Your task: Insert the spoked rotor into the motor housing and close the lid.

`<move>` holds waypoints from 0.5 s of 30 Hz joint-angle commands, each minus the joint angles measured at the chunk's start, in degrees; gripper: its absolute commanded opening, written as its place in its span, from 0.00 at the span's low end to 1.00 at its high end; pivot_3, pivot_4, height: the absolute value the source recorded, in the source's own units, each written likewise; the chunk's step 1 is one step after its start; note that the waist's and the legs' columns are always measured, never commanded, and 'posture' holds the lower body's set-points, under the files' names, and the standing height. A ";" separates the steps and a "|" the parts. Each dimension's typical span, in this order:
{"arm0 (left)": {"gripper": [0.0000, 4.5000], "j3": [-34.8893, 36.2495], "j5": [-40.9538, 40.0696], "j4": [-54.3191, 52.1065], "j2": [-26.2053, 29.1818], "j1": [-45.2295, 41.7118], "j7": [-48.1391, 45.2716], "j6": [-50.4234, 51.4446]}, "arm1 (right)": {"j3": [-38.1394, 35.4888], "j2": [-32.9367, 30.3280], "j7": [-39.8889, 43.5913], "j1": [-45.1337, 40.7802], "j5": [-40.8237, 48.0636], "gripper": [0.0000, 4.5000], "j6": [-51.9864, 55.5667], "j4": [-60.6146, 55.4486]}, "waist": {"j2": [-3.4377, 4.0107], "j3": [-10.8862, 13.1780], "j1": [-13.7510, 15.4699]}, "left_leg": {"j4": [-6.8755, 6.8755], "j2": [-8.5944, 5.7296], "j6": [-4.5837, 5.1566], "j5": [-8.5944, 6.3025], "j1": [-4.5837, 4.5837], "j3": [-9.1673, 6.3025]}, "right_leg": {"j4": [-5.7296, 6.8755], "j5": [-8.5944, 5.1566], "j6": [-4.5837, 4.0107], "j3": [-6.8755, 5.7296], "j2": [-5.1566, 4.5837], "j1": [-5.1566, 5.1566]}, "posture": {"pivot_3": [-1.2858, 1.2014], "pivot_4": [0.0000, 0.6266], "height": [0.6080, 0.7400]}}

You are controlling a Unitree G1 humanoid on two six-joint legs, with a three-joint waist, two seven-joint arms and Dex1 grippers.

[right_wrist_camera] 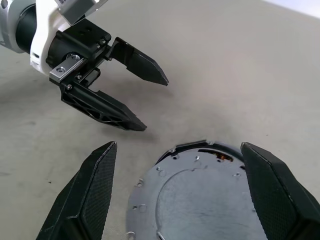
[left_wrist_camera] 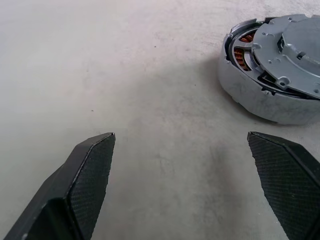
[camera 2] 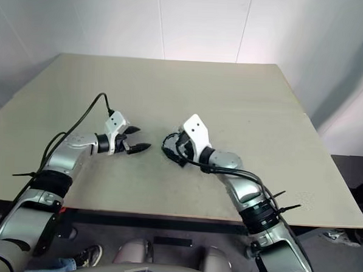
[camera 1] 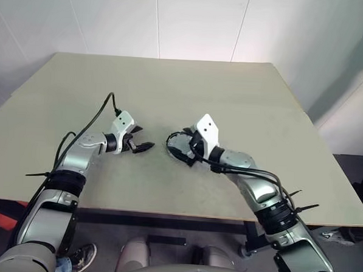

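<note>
Motor housing (left_wrist_camera: 272,75) sits on the table (camera 1: 172,87), roughly centre, between the two arms. Lid (right_wrist_camera: 200,205) is already on top of it: grey metal plate with small holes. In the left wrist view it looks slightly cocked, with a gap on one side where the copper windings show through. My read: lid is on but may not be fully seated. Rotor can't be seen, presumably under the lid.

Left gripper (camera 1: 143,145): fingers spread wide, empty, hanging just beside the housing and apart from it, tips pointing at it.

Right gripper (right_wrist_camera: 180,200): fingers also spread wide, nothing held. They straddle the housing from above, one finger (right_wrist_camera: 87,195) on each side of the lid, not visibly touching.

Handling, judged from looks:
- All metal, rigid, probably heavy for its size. Won't deform under a pinch.
- Outer wall is smooth silvery metal, so likely slippery. Grip across the full width on the side wall, low down.
- Lid is thin and flat; there's no edge to pinch once it's down. Better to press on the flat face near the centre than to squeeze.
- Keep fingers off the exposed windings at the gap; thin copper wire scratches easily.
- If it's a magnet motor, the lid may snap or pull sideways.
- Pushing off-centre could tip the lid further or slide the whole unit on the table. Brace it with the other gripper.
</note>
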 commanded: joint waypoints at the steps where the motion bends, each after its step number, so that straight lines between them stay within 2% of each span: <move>1: 1.00 0.42 -0.63 -4.90 -0.09 0.82 0.63 0.79 | -1.46 1.07 0.89 -0.05 -1.73 0.99 -2.37 3.66 | 0.01 0.01 0.00 | 0.01 0.00 0.00 0.00 0.01 0.00 | 0.00 0.00 -0.02 0.00 0.00 0.00 | 0.52 0.00 1.00; 8: 1.00 -0.11 -0.53 -9.68 -0.52 3.10 1.05 3.03 | -4.16 2.70 2.89 0.37 -1.60 0.99 -1.59 5.62 | 0.00 0.00 -0.06 | 0.02 0.02 0.09 -0.05 0.44 0.03 | 0.04 -0.02 -0.02 0.05 0.00 0.33 | 0.52 0.00 1.00; 15: 1.00 0.65 -0.51 -8.86 -0.18 2.50 1.20 3.34 | -5.18 2.53 3.49 0.13 -3.89 0.99 -2.78 9.17 | 0.01 0.01 -0.10 | -0.01 0.02 0.11 -0.07 0.82 0.06 | 0.04 -0.23 0.31 0.10 0.02 0.60 | 0.52 0.00 1.00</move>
